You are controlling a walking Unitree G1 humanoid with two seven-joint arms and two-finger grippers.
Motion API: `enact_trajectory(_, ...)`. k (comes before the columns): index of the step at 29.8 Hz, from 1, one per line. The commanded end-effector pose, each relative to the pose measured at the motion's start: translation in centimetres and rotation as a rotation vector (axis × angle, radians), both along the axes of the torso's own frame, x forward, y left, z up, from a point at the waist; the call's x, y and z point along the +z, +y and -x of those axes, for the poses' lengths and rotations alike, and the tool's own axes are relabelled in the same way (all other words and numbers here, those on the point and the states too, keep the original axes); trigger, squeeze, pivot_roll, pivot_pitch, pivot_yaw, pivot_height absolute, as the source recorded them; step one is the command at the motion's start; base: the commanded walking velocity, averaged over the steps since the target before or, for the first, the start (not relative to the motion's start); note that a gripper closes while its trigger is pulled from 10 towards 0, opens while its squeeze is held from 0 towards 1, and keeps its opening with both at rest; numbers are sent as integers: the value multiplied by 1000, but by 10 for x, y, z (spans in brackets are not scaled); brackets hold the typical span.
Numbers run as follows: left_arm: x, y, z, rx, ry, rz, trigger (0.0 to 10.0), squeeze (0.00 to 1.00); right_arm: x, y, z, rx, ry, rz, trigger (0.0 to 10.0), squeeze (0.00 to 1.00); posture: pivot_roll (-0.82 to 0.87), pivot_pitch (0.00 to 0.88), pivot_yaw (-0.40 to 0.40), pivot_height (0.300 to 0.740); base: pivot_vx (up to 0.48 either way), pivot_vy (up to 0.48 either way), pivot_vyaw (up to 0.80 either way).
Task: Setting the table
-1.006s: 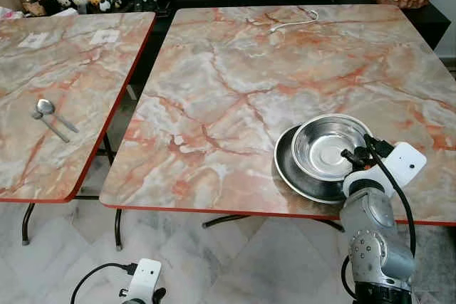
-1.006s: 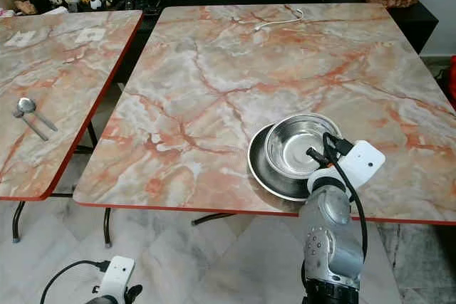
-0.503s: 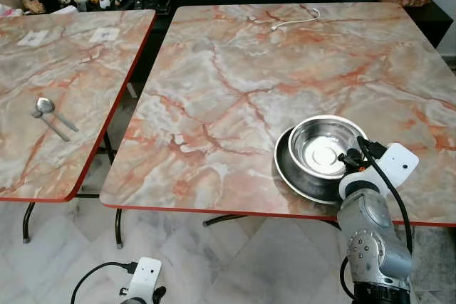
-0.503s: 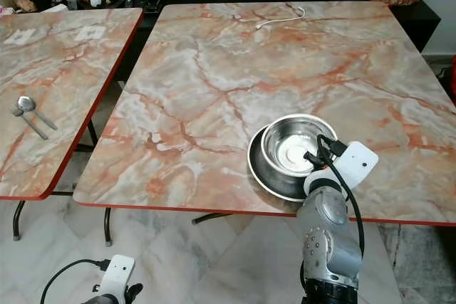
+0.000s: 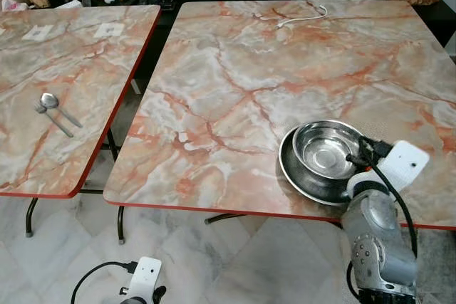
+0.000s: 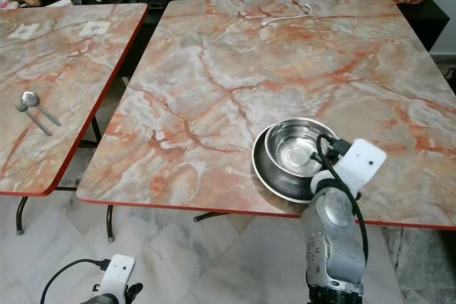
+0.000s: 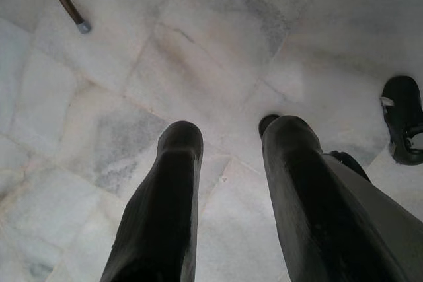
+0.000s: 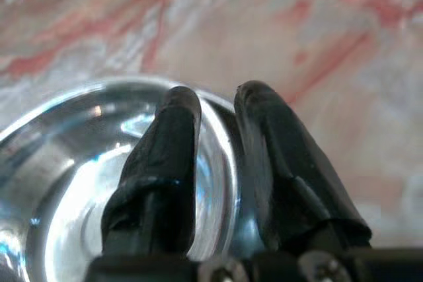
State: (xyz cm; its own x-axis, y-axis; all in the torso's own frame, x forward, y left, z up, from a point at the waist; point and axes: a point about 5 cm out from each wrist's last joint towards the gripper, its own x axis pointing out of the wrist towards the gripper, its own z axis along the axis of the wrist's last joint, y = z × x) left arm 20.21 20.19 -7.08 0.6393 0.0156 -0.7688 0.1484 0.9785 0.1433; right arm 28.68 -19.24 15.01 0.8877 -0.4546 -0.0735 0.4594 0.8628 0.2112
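My right tool (image 8: 215, 107) is clamped on the rim of the steel bowl (image 5: 324, 149), one finger inside, one outside. Bowl sits in the dark plate (image 5: 293, 176) at the near right of the big counter (image 5: 235, 83). Left tool (image 7: 228, 137) hangs low over the floor (image 7: 218, 37), fingers apart. Spoon (image 5: 58, 109) lies on the left counter (image 5: 85, 62).

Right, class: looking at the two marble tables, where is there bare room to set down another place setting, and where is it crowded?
Bare: most of the right table, between the white cable at its far edge and the steel bowl on its plate; also the left table beyond the spoon and fork. Crowded: the near right corner, where the right gripper straddles the bowl's rim.
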Motion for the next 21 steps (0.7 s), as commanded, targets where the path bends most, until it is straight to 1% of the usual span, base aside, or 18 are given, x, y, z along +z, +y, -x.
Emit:
enact_trajectory(1,-2,4,5,16,21,-5,10000,0,0,1,6,-13,7,18,10000,0,-157,142,66,740,0,0,0)
enact_trajectory(5,-2,4,4,16,19,-4,10000,0,-2,0,11,-23,16,18,10000,0,-159,141,64,740,0,0,0)
enact_trajectory(9,-2,3,4,16,15,-2,10000,0,-1,0,12,-26,19,30,10000,0,-161,141,61,740,0,0,0)
enact_trajectory(12,-2,2,3,18,12,-1,10000,0,4,-1,11,-13,-13,73,10000,0,-160,140,59,740,0,0,0)
enact_trajectory(14,-2,3,3,21,11,-2,10000,0,12,5,5,64,-70,108,10000,0,-167,143,63,740,0,0,0)
enact_trajectory(15,-2,3,3,23,10,-1,10000,0,15,10,2,123,-96,126,10000,0,-171,145,65,740,0,0,0)
enact_trajectory(16,-2,3,3,26,10,-1,10000,0,19,22,-5,260,-137,195,10000,0,-172,144,65,740,0,0,0)
enact_trajectory(17,-2,3,3,31,9,0,10000,0,21,26,-6,313,-148,223,10000,0,-170,146,64,740,0,0,0)
enact_trajectory(19,-2,3,3,36,9,1,10000,0,23,31,-8,369,-162,250,10000,0,-169,147,60,740,0,0,0)
enact_trajectory(21,-2,5,4,52,8,1,10000,0,27,40,-13,502,-194,272,10000,0,-168,146,55,740,0,0,0)
